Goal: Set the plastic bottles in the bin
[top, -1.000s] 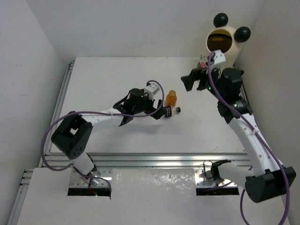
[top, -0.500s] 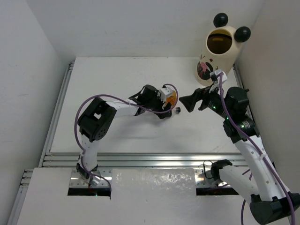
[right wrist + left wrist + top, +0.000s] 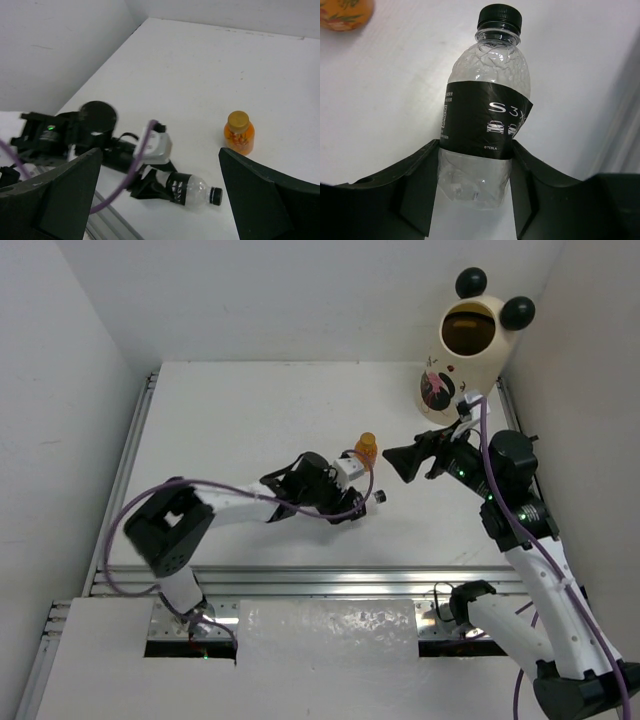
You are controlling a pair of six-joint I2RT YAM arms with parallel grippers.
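Note:
A clear plastic bottle (image 3: 487,115) with a black label and black cap is held on its side just above the white table (image 3: 240,420). My left gripper (image 3: 475,185) is shut on its lower body, a finger pressed against each side. From above, only the bottle's cap end (image 3: 377,498) shows past that gripper (image 3: 356,502). A small orange bottle (image 3: 366,449) with a gold cap stands upright just beyond; it also shows in the right wrist view (image 3: 239,132). My right gripper (image 3: 402,462) hovers open to the right, holding nothing. The cream bin (image 3: 465,350) with black ears stands at the back right.
Aluminium rails run along the table's near edge (image 3: 300,580) and left edge (image 3: 125,470). White walls close in on the left, back and right, and the bin sits close to the right wall. The left arm's purple cable (image 3: 132,170) loops over its wrist.
My left gripper has closed from open onto the clear bottle's lower body. The right arm has moved from beside the bin toward the table's middle, still open.

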